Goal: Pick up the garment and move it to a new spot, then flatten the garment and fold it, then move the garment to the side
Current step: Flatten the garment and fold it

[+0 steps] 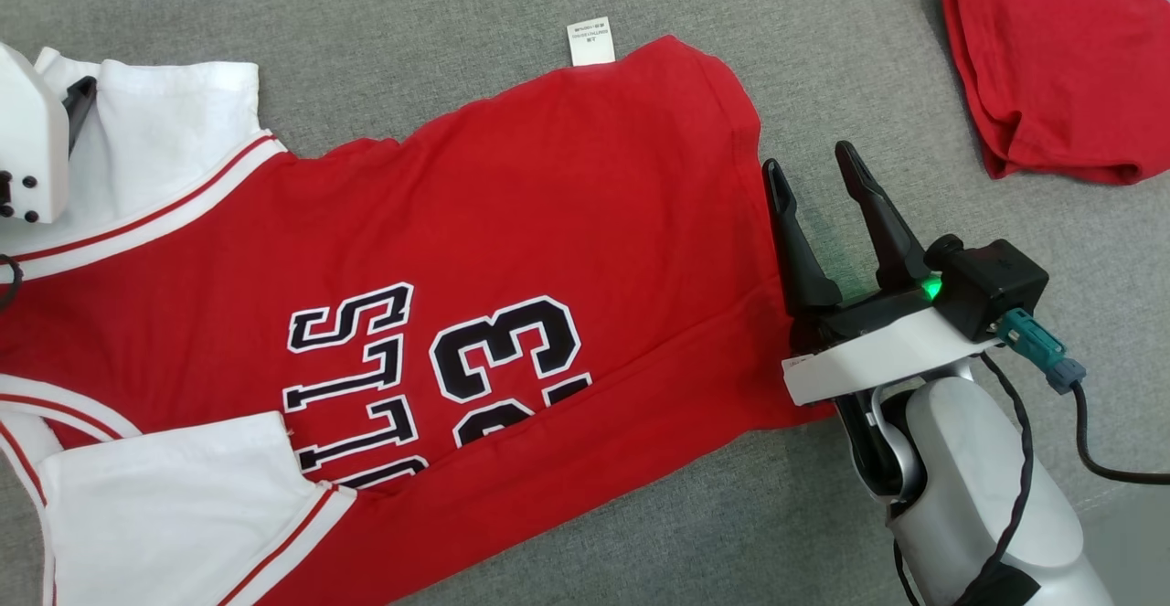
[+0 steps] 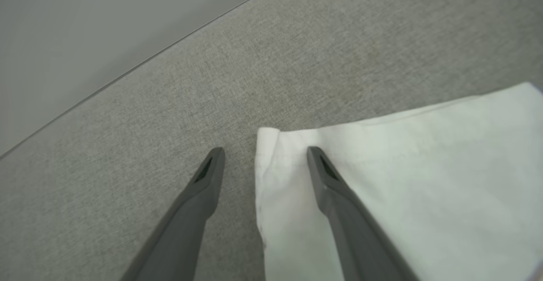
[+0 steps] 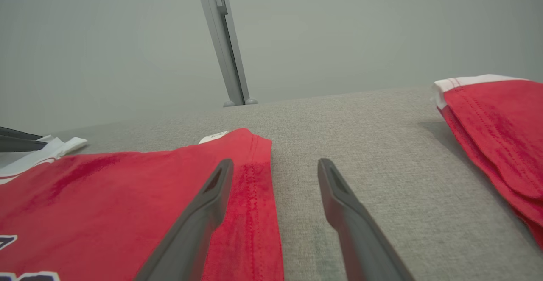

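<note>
"Red jersey (image 1: 512, 222) lies partly folded; right gripper (image 1: 809, 158) straddles its hem, left gripper (image 2: 266, 149) straddles the white sleeve (image 2: 424, 166) edge — both wide open, holding nothing."

"Careful closing: catch one layer only and the fold likely drags crooked."

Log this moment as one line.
jersey: partly folded | left end effector: open, over white sleeve edge | right end effector: open, at hem | second red garment: folded, far right

Grey fabric surface (image 3: 360, 115), plain pale wall (image 3: 106, 39), metal post (image 3: 225, 48) behind
</note>
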You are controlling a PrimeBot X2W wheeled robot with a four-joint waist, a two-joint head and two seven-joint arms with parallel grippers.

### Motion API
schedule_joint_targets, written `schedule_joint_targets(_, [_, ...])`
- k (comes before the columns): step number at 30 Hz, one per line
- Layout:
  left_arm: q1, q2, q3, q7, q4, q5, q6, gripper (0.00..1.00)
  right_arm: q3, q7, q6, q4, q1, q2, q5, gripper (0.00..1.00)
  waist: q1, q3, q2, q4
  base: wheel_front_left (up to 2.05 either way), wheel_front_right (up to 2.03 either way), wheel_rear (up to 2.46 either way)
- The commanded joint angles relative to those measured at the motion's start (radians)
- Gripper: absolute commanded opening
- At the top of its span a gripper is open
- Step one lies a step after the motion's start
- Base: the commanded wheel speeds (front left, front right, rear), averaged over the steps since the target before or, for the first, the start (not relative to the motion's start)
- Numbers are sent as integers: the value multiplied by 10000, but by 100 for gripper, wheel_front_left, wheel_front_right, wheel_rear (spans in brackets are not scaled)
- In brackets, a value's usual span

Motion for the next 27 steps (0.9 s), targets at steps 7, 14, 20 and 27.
schedule_joint_targets(7, [-30, -165, -452, 238, 454, -470, 10, 13, -130, -53, -1, 36, -10, 7, -146, 100, 0, -2, 0, 61, 0, 0, 0])
schedule_joint_targets(14, [-137, -451, -725, -900, 101, -931, 10, 0, -467, -53, -1, 476, -215, -208, -105, 100, 0, -321, 0, 650, 0, 0, 0])
schedule_joint_targets(20, [-41, -734, -1193, -2157, -178, -1043, 10, 0, -618, 580, -1, 1111, -921, -1063, 563, 100, 0, -777, 0, 1499, 0, 0, 0])
schedule_joint_targets(27, [59, -1323, -1670, -3182, -498, -1291, 10, 0, -360, 2261, -1, 2103, -2001, -2278, 2220, 100, 0, -1106, 0, 2580, 0, 0, 0])
